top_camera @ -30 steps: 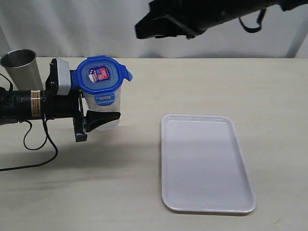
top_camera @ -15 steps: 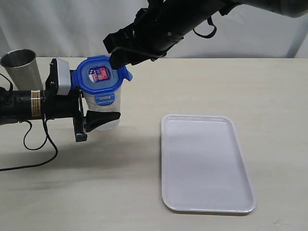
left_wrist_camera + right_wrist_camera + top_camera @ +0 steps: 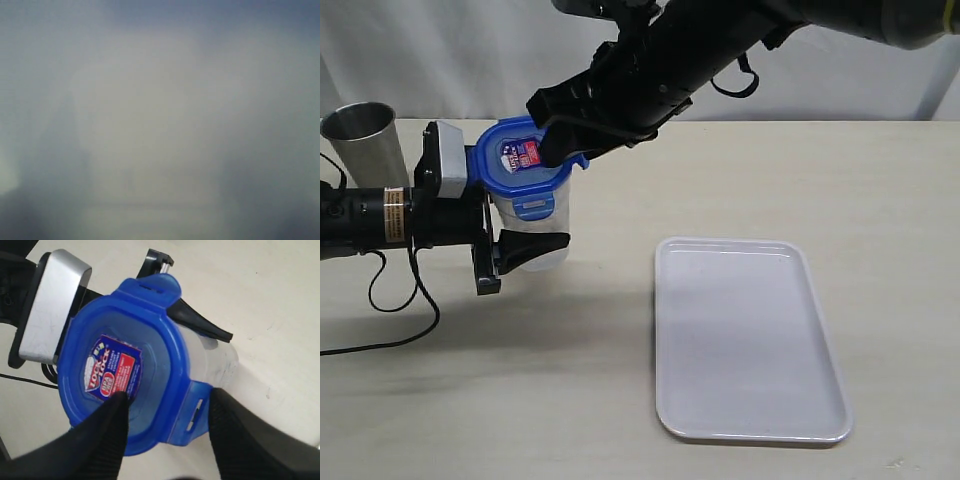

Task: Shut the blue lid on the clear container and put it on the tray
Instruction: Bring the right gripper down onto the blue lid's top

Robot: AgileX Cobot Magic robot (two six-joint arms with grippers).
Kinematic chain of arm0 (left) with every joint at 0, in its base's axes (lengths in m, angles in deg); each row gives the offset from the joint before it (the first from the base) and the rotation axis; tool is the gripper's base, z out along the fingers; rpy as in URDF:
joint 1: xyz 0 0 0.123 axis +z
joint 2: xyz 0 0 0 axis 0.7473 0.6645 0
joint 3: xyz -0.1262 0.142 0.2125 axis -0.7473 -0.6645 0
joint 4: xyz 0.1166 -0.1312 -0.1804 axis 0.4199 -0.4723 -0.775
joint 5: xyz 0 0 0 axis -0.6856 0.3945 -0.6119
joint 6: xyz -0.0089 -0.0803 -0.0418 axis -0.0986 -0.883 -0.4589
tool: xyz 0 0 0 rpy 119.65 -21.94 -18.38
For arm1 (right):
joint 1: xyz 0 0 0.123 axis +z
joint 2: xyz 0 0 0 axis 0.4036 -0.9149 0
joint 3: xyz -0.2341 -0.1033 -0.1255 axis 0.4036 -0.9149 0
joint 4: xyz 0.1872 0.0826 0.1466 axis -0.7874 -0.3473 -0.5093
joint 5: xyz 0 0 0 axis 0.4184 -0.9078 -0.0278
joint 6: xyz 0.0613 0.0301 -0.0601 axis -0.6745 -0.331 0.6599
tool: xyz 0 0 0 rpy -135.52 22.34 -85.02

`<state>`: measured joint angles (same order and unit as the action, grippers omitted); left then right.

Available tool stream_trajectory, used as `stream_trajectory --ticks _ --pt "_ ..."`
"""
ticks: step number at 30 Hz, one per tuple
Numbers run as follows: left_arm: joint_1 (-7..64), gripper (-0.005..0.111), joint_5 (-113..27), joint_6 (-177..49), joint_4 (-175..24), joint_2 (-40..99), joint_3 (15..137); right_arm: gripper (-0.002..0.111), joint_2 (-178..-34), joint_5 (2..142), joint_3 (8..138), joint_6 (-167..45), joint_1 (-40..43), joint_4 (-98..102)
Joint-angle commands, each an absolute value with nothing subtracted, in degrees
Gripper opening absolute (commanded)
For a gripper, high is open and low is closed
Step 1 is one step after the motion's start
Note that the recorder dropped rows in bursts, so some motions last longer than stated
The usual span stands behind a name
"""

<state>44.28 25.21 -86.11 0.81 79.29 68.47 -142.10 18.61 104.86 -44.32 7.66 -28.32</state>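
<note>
One beige tabletop (image 3: 770, 180), white backdrop (image 3: 440, 50), L jaws grip clear container (image 3: 558, 215), R jaws open.

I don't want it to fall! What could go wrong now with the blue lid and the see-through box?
1. The right gripper is open and sits over one edge flap of the blue lid, not its middle. Pushing there might leave the lid crooked or unlatched.
2. The left gripper holds the clear container only by its sides, so a hard push could slide or twist it.
</note>
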Motion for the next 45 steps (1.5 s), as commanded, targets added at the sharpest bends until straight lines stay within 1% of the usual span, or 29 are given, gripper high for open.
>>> stream_trajectory --ticks 1,6,10,13,22,26,30,36,39,42,45 --pt "44.0 0.0 27.0 -86.6 0.4 78.6 68.9 0.046 -145.0 18.0 104.6 -40.3 7.7 -34.9" --pt "44.0 0.0 27.0 -89.2 0.4 78.6 68.9 0.042 -147.3 18.0 104.6 -37.7 7.7 -38.2" --pt "43.9 0.0 27.0 -89.5 0.4 78.6 68.9 0.042 -150.0 17.6 104.6 -33.9 7.7 -44.0" --pt "43.9 0.0 27.0 -89.6 0.4 78.6 68.9 0.042 -151.8 16.7 105.0 -33.6 7.7 -44.3" --pt "43.6 0.0 27.0 -89.6 0.4 78.6 68.9 0.042 -153.4 14.1 105.0 -26.1 7.7 -53.3" --pt "42.8 0.0 27.0 -89.6 0.2 78.6 68.9 0.039 -154.5 11.9 105.0 -23.4 7.7 -56.8" --pt "42.8 0.0 27.0 -89.6 0.2 78.6 68.9 0.035 -154.7 10.7 105.0 -21.7 7.7 -57.9" --pt "42.9 0.0 27.0 -89.6 0.2 78.6 68.9 0.035 -154.7 10.4 105.0 -21.7 7.5 -55.6" --pt "42.9 0.0 27.0 -89.6 0.2 78.6 68.9 0.035 -154.4 10.7 106.2 -21.7 7.4 -51.0" --pt "42.9 0.0 27.0 -88.4 0.2 78.6 68.9 0.041 -153.5 10.4 108.0 -20.0 7.4 -46.5" --pt "42.9 0.0 27.0 -85.9 0.5 78.6 68.9 0.051 -151.8 10.3 108.7 -16.9 7.4 -44.6"
